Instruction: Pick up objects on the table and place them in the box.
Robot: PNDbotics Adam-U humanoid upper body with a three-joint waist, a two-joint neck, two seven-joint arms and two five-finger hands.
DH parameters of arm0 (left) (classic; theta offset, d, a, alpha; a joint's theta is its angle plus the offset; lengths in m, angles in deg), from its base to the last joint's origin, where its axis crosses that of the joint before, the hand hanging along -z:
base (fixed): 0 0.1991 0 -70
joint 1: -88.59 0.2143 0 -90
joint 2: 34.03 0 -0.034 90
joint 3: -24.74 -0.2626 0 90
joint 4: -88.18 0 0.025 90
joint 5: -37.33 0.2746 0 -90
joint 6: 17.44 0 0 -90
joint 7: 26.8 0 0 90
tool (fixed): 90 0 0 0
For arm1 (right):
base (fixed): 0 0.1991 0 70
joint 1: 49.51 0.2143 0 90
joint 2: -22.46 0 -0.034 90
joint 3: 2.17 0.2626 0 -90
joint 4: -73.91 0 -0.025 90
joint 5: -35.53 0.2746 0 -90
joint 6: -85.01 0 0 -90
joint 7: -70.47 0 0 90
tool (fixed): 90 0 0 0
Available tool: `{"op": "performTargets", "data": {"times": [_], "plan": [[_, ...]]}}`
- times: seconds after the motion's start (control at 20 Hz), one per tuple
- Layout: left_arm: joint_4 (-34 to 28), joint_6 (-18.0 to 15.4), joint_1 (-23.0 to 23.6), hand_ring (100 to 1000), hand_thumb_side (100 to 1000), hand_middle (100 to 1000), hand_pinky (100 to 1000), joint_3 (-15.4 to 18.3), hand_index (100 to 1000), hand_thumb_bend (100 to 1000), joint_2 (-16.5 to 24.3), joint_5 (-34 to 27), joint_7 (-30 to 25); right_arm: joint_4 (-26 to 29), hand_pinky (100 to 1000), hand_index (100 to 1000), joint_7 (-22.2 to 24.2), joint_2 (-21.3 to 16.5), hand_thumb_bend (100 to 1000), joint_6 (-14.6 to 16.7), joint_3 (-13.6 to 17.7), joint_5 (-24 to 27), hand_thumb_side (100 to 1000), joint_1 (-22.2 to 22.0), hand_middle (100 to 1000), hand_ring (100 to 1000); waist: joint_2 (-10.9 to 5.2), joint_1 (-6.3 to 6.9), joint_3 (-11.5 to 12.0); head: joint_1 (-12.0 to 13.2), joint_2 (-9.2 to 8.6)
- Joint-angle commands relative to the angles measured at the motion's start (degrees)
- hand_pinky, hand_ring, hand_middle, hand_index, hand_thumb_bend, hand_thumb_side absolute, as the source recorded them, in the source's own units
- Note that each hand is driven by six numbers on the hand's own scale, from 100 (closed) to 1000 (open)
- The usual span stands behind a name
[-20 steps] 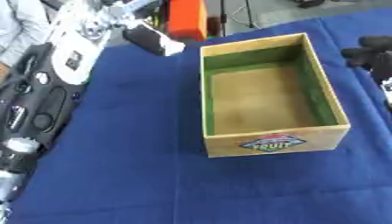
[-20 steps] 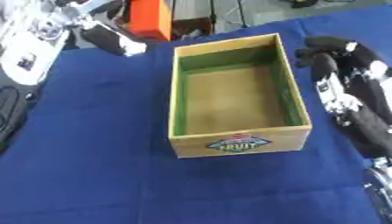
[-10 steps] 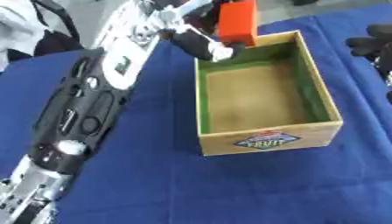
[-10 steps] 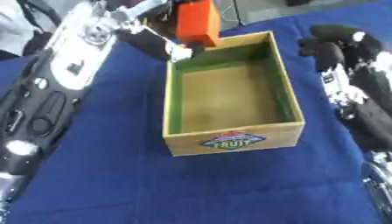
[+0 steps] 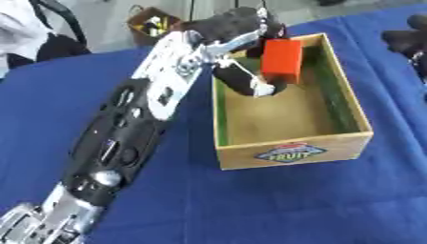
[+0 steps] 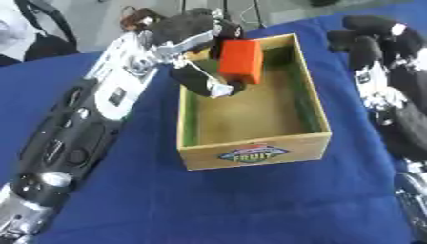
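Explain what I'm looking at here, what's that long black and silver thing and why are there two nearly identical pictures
Both pictures come from a stereo camera in a humanoid robot's head, looking down: one from each eye. The long black and silver thing is the robot's left arm. Its left hand holds an orange block over the far end of a wooden box, which stands on a blue cloth. Nothing else shows inside the box. The right hand hangs at the right edge, beside the box, holding nothing.

left eye view: head height, looking down, wooden box (image 5: 288, 126) right of centre
right eye view: same scene, box centred
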Motion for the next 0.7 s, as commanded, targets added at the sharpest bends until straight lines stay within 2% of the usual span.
{"op": "performTargets", "data": {"times": [0.05, 0.25, 0.35, 0.55, 0.6, 0.7], "plan": [[0.29, -0.57, -0.45, 383, 343, 309, 222, -0.35, 558, 100, -0.02, 0.7, -0.31, 1.14, 923, 782, 0.18, -0.17, 100, 0.07, 0.05, 0.43, 496, 0.93, 583, 812, -1.09, -0.7, 0.07, 0.11, -0.46], [1.42, -1.38, 0.06, 395, 342, 321, 237, -0.86, 578, 100, -0.84, 1.78, -0.61, 1.14, 924, 782, 0.28, -0.05, 100, -0.06, -0.02, 0.45, 496, 0.98, 583, 812, -0.93, -0.8, 0.01, 0.13, -0.53], [1.71, -1.79, 0.14, 434, 351, 365, 286, -1.05, 646, 100, -1.0, 2.51, -0.71, 1.14, 924, 782, 0.27, -0.03, 100, -0.09, -0.03, 0.45, 496, 0.98, 583, 812, -0.89, -0.81, -0.02, 0.1, -0.55], [1.97, -2.39, 0.46, 517, 505, 482, 398, -1.13, 795, 100, -1.22, 3.86, -0.86, 1.14, 925, 782, 0.33, -0.02, 100, -0.21, -0.07, 0.43, 496, 0.92, 582, 812, -0.87, -0.81, 0.06, -0.06, -0.53], [1.99, -2.41, 0.55, 517, 505, 482, 398, -1.1, 795, 100, -1.24, 4.08, -0.77, 1.14, 925, 782, 0.34, -0.02, 100, -0.22, -0.07, 0.42, 496, 0.92, 582, 812, -0.87, -0.81, 0.07, -0.07, -0.52], [2.12, -2.19, 0.75, 570, 614, 548, 444, -0.9, 884, 100, -1.23, 4.48, -0.48, 1.14, 925, 782, 0.34, 0.0, 100, -0.24, -0.06, 0.41, 496, 0.88, 582, 812, -0.89, -0.84, 0.1, -0.13, -0.52]]}}
